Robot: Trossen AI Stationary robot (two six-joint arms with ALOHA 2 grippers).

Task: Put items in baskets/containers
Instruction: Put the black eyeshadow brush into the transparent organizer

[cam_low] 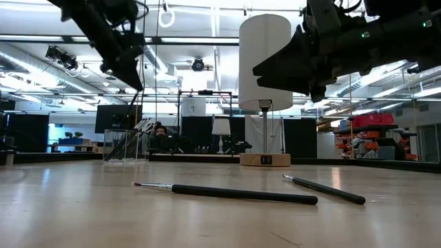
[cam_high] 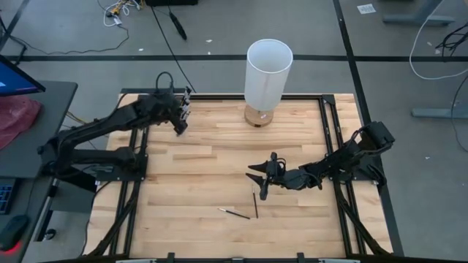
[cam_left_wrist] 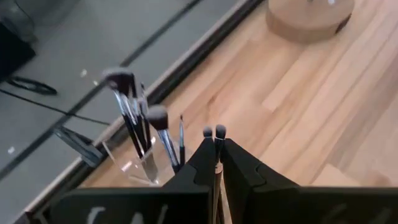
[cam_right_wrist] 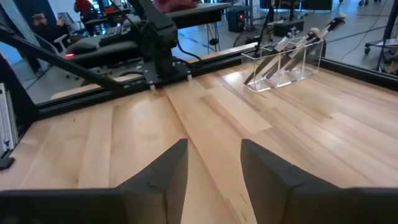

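Note:
A clear container [cam_left_wrist: 140, 163] with several dark brushes standing in it sits at the table's far left corner [cam_right_wrist: 283, 62]. My left gripper [cam_left_wrist: 214, 146] hangs above the table just beside it [cam_high: 179, 128], shut on a thin brush [cam_left_wrist: 216, 134]. Two small dark tufts show past its fingertips. Two more brushes [cam_high: 234, 212] [cam_high: 255, 204] lie flat on the wood near the front. My right gripper [cam_high: 257, 181] stands open above the table just behind them, nothing between its fingers [cam_right_wrist: 214, 158]. My left gripper pinches the brush's thin handle [cam_left_wrist: 216, 163] between its two fingers, which lie along it. The tuft end [cam_left_wrist: 220, 130] sticks out past the fingertips, toward the container. The fingers slant down from the near side, and the brush is lifted clear of the table.
A white lamp [cam_high: 268, 73] on a round wooden base [cam_high: 257, 115] stands at the middle of the table's far edge. Black frame rails [cam_high: 333, 139] run along the table's sides. Bare wood lies between the two arms.

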